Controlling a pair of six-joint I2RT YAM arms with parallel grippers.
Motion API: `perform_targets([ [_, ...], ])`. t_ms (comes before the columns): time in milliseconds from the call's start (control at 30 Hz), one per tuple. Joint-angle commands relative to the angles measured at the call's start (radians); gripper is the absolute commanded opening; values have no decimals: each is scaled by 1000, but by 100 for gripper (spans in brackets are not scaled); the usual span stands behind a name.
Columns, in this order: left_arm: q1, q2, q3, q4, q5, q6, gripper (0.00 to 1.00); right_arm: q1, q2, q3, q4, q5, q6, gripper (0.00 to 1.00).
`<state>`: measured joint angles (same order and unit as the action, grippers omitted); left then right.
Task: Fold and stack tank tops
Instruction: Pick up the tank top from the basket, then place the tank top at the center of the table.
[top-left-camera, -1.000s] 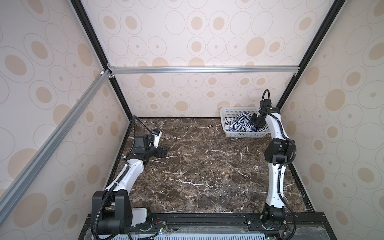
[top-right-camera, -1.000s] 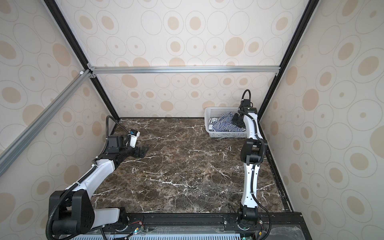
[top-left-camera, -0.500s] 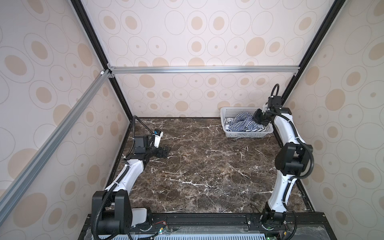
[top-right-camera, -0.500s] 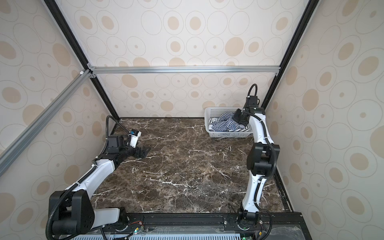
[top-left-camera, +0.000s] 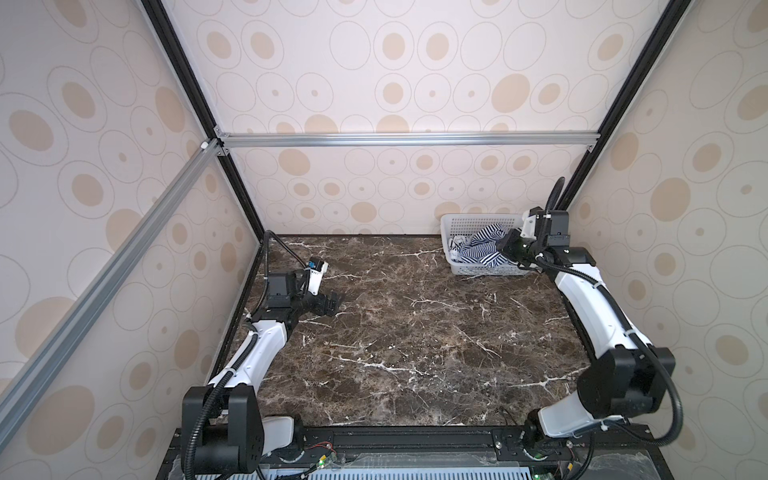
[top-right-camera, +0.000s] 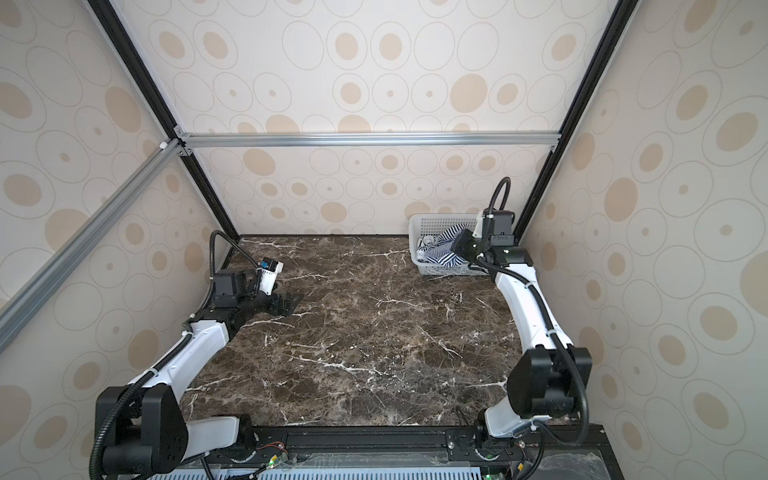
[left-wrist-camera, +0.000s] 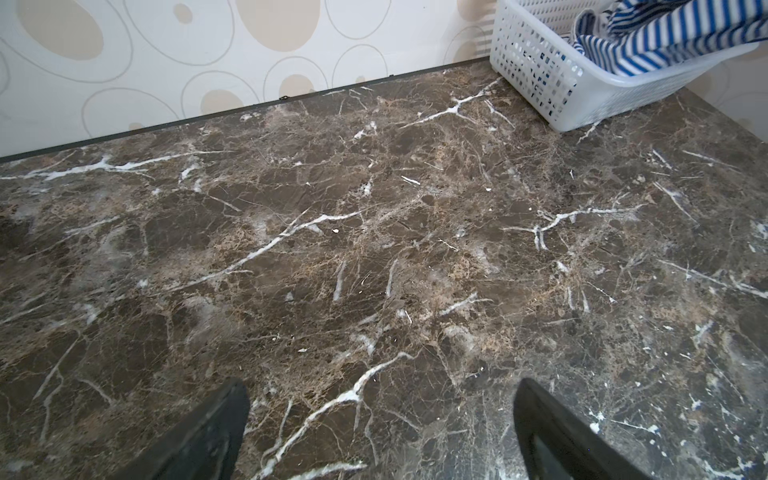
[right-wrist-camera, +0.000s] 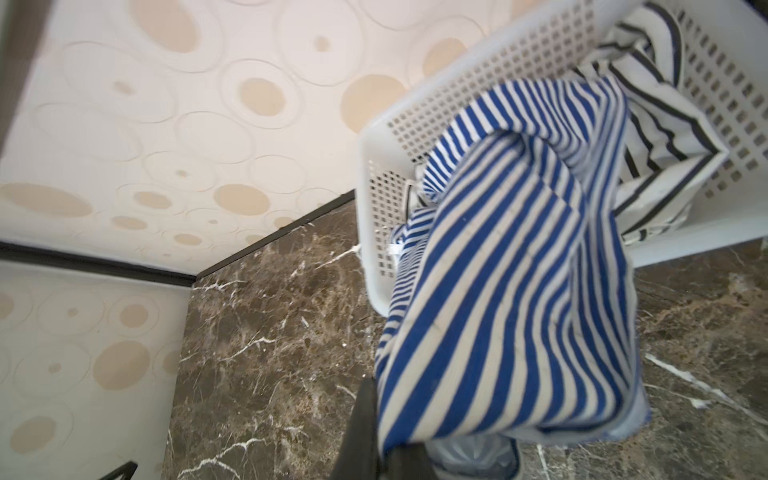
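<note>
The tank tops lie in a white basket (top-left-camera: 451, 232) at the table's far right corner. My right gripper (right-wrist-camera: 382, 440) is shut on the densely blue-and-white striped top (right-wrist-camera: 498, 291), which stretches from the jaws over the basket rim into the basket. In both top views that top (top-left-camera: 482, 249) (top-right-camera: 442, 249) rises toward the right gripper (top-left-camera: 509, 245) (top-right-camera: 461, 243). The white top with thin black stripes (right-wrist-camera: 660, 124) lies crumpled inside the basket. My left gripper (left-wrist-camera: 380, 386) is open and empty, low over the marble at the left (top-left-camera: 332, 303).
The dark marble table (top-left-camera: 415, 332) is walled by patterned panels at the left, back and right. The basket (left-wrist-camera: 540, 70) stands against the back wall. A black rail (top-left-camera: 395, 440) runs along the front edge, carrying both arm bases.
The right gripper has finished shutting on the blue-striped top, and the right arm has drawn back to the right, lifting the cloth up from the basket. The left arm has not moved.
</note>
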<state>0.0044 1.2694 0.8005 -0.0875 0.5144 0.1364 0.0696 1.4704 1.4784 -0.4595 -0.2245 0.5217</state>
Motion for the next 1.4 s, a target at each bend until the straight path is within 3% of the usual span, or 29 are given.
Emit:
perform_targets([
  [0,-3,-15,-2,21,7,20,99,70,-159,41,7,120,-87,0],
  [167,-2,-23,-6,24,-4,22,99,127,-277,80,-70,120,-93,0],
  [333,-3,-38,-5,18,-17,27,99,162,-328,80,-117,22,-38,0],
  [500,-2,-51,-4,23,-39,31,99,305,-300,85,-139,20,-17,0],
  [700,-1,-51,4,27,-39,31,99,467,-178,137,-116,83,-12,0],
  [967,-1,-45,17,31,-89,23,99,579,87,376,-61,116,-34,0],
  [1100,-1,-64,5,36,-117,28,99,607,138,452,-18,106,-51,0],
  [1267,-1,-83,-19,54,-145,29,99,661,46,279,113,169,-91,1],
  [1367,-1,-79,-20,53,-137,30,99,668,16,159,93,143,-53,2],
])
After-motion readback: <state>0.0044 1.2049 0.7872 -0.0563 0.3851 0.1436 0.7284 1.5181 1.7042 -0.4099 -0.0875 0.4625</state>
